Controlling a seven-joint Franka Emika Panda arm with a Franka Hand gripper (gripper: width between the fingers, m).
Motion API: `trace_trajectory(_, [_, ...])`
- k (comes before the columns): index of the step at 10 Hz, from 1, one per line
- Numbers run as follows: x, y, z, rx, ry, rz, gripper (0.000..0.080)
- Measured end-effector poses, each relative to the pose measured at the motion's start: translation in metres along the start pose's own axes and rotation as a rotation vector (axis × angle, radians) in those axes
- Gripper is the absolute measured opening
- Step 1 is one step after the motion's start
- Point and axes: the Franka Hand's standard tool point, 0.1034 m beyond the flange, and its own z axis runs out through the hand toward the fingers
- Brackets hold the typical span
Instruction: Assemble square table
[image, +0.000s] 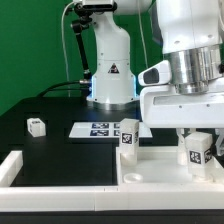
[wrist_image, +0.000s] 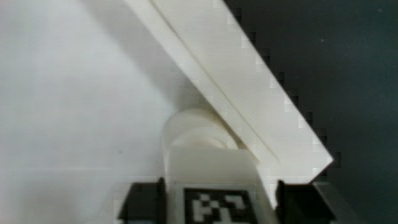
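**Item 1.** Large white square plastic slab (image: 160, 168), rimmed side up on the black counter (image: 55, 148).

**Item 2.** Small white tagged plastic leg (image: 196, 151), upright over the slab near its corner on the exterior view's right. In the wrist view the leg (wrist_image: 214, 185) has its rounded end against the slab's raised rim (wrist_image: 240, 95). Whether it sits in a socket cannot be told.

**Hazard.** If the leg is tilted or off the socket it may jam or cross-thread, and downward pressure could then shift the slab.

**Item 3.** End effector (image: 197, 157), closed to the leg's width, with dark fingers (wrist_image: 143, 203) clamping both sides.

**Item 4.** Second white tagged leg (image: 128, 138), standing at the slab's opposite corner.

**Item 5.** Marker board (image: 98, 128), just beyond the slab.

**Item 6.** Third small white leg (image: 37, 126), well apart from the slab.

**Item 7.** Long low white rail (image: 12, 165), beside the slab's near side.
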Motion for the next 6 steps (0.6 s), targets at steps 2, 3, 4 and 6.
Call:
trace_trajectory(2, [-0.0004,0.0008,0.0010,0.005,-0.010,0.218,0.0292])
trace_trajectory(3, [-0.0015,-0.0014,0.0014,0.014,-0.026,0.420,0.0292])
trace_trajectory(4, [-0.0015,-0.0035,0.0021,0.024,-0.050,0.624,0.0286])
trace_trajectory(6, [0.0048,-0.0044,0.0028,0.065,-0.090,0.841,0.0287])
